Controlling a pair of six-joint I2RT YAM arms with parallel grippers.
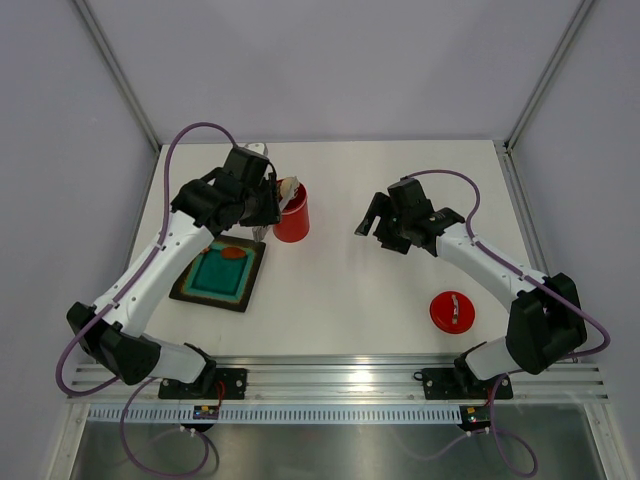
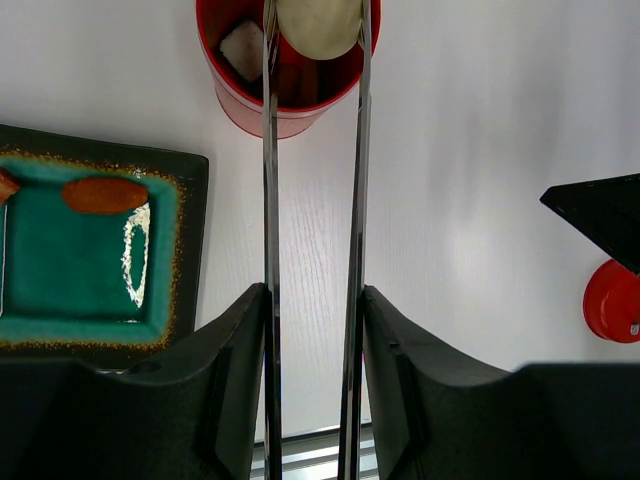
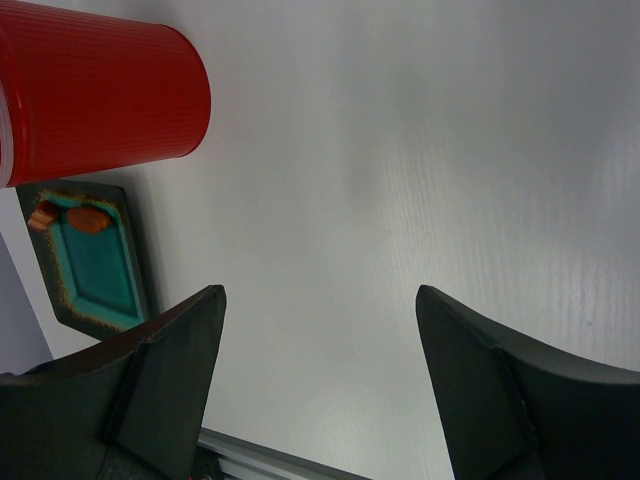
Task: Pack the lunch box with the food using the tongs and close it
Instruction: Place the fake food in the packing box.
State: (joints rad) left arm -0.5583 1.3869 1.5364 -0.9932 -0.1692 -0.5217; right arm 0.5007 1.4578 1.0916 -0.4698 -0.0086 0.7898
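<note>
White table [image 1: 350, 300] inside pale walls and aluminium posts, seen from above. Toward the rear left, the red lunch box [image 1: 291, 222], upright and lidless, just beside the black tray [image 1: 215, 302]. Over its open mouth, the left gripper [image 1: 266, 210] clamped on the tongs [image 1: 280, 196], with a cream ball [image 1: 289, 187] pinched at their tips. Well apart on the near right, the flat red lid [image 1: 452, 312], so closing not yet done. Mid-table, the right gripper [image 1: 372, 228], spread wide and empty.

From the left wrist: two slim silvery strips running forward between the fingers, ball not yet released. Already inside the glossy canister, a pale piece [image 2: 243, 45]. On the teal mat [image 2: 70, 270], an orange piece [image 2: 104, 194], plus another at the frame's edge. No green food to be made out.

From the right wrist: ribbed red canister wall, tray and orange food beyond, nothing between the parted fingers.

Judged partway through packing: ball to drop, orange pieces to move, lid to fit.
</note>
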